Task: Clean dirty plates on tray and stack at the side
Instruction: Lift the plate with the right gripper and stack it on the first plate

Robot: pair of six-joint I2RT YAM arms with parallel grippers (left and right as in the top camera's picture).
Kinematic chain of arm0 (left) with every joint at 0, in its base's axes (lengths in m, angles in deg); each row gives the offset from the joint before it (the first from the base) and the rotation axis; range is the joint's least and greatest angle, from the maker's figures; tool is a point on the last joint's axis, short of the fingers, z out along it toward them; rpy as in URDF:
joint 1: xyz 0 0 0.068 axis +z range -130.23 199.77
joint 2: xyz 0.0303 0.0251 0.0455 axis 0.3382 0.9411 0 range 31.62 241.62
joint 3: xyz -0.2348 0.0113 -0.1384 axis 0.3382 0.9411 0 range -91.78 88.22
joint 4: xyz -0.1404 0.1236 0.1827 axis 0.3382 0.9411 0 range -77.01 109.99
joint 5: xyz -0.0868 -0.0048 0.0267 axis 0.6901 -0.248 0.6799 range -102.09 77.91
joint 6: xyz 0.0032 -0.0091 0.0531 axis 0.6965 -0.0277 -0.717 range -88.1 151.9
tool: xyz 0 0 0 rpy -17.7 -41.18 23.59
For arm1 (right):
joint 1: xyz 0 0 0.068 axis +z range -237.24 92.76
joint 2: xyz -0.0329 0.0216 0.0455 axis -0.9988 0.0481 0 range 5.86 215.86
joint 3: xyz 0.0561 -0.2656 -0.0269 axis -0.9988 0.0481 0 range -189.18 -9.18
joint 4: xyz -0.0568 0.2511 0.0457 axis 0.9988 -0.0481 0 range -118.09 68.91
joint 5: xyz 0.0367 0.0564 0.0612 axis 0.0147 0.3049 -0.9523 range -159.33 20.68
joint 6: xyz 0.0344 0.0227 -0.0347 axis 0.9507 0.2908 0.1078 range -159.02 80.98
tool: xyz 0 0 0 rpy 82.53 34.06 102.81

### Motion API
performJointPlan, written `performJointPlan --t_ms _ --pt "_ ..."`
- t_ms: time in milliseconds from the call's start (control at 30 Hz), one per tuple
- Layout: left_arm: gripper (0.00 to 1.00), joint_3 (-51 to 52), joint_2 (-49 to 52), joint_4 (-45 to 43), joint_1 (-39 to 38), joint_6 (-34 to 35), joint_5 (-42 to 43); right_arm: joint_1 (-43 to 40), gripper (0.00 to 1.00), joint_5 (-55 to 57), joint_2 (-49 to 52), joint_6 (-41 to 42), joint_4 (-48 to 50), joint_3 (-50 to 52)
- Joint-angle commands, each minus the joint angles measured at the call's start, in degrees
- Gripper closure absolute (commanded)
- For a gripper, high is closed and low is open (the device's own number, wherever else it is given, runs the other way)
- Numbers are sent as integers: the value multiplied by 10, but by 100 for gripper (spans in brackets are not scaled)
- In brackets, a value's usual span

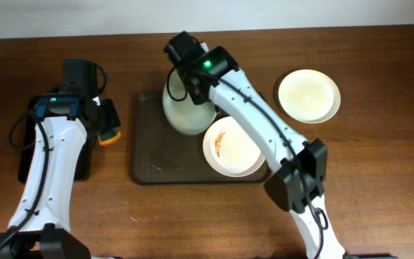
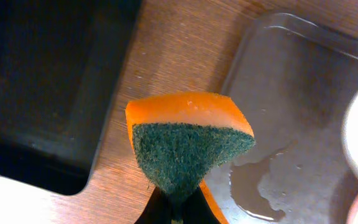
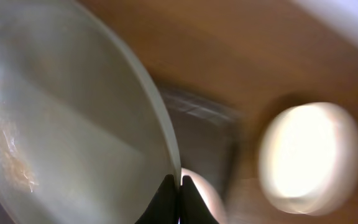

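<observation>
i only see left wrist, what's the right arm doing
observer: right tool is shut on the rim of a plate, holding it tilted over the tray's far end
operator: any dirty one for my sponge
observer: yes, a red-smeared plate lies flat at the tray's right end
operator: anything off the tray
observer: a third plate sits on the table right of the tray, no sauce showing
</observation>
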Motion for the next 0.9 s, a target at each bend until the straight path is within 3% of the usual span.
performJointPlan --t_ms 0,133,333,400,467,500,667,767,867 --pt "100 3 -8 1 3 5 50 69 96 344 -9 -34 -4 -22" --pt "100 3 -8 0 3 5 49 126 96 487 -9 -34 2 -22" --pt "100 3 -8 0 3 5 49 92 96 419 -9 -34 4 -22" --pt "100 3 -8 0 3 5 47 45 96 291 -9 -33 4 -22" --pt "100 3 -8 0 3 5 47 -30 96 92 -9 -32 -4 -22" --pt "100 3 -8 0 3 5 47 -96 96 -37 -9 -32 -26 -22" --pt "100 3 -8 0 3 5 47 -394 96 -474 -9 -80 -67 -18" --pt "100 3 -8 -3 3 5 47 -513 96 -495 -8 -79 -59 35" --pt "100 3 -8 -4 3 5 48 -566 96 -496 -8 -79 7 130"
